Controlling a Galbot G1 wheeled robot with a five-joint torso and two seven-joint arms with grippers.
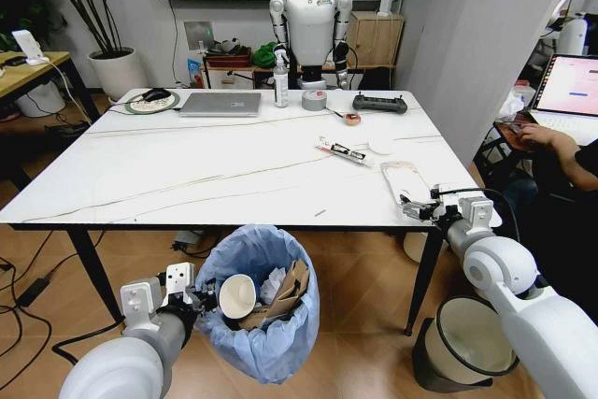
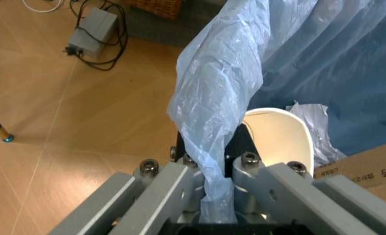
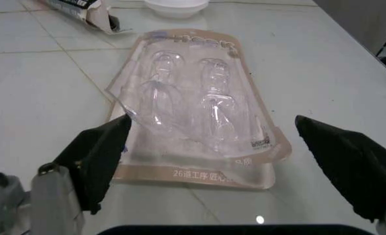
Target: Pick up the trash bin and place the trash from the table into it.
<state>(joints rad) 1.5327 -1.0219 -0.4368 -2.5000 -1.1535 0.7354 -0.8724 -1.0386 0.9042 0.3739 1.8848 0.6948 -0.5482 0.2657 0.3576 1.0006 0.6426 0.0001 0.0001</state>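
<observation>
The trash bin (image 1: 262,324), lined with a crinkly light-blue bag, hangs below the table's (image 1: 140,184) front edge. My left gripper (image 1: 201,301) is shut on its rim; the left wrist view shows the bag (image 2: 212,122) pinched in the left gripper (image 2: 212,196). Inside lie a paper cup (image 1: 237,296) (image 2: 281,137), torn cardboard (image 1: 290,292) (image 2: 369,166) and white paper (image 1: 273,282). My right gripper (image 1: 418,207) (image 3: 212,122) is open at the table's front right, its black fingers (image 3: 101,156) either side of a clear blister pack (image 1: 404,179) (image 3: 199,107). A small torn box (image 1: 341,151) and a white lid (image 1: 380,145) lie farther in.
At the table's far side are a laptop (image 1: 221,103), spray bottle (image 1: 281,81), tape roll (image 1: 315,100) and a black controller (image 1: 379,104). A humanoid robot (image 1: 311,25) stands behind. A cream bucket bin (image 1: 467,338) sits on the floor right, near a seated person (image 1: 561,151).
</observation>
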